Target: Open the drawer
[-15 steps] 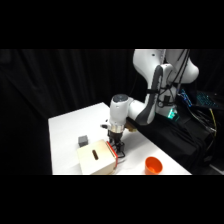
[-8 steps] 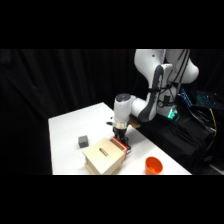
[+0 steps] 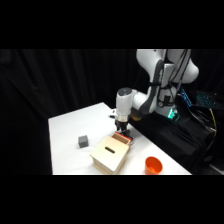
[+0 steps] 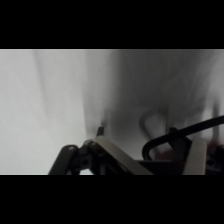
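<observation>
- End effector (image 3: 123, 131) hangs straight down at the far-right end of the pale wooden box (image 3: 110, 154), right at the drawer (image 3: 122, 137) front; its tips are spread, not pinching the handle.
- From the box, the drawer juts out a little toward the arm's base, a strip of reddish inside showing past the box edge, so I judge it partly open.
- Sliding axis seems to run along the box's length, from the near-left end toward the arm; further travel would go away from the box, toward the base.
- In the wrist view the black wire loop handle (image 4: 175, 139) arches just beside the linkage, thin, rigid-looking and easy to slip off.
- Box is blocky, matt, with a dark slot (image 3: 109, 149) on top; being light, it may drag along the smooth white worktop (image 3: 70, 125).
- Left of the box sits a small grey cube (image 3: 83, 141); right of it, an orange cup (image 3: 153, 164), both apart from the box.
</observation>
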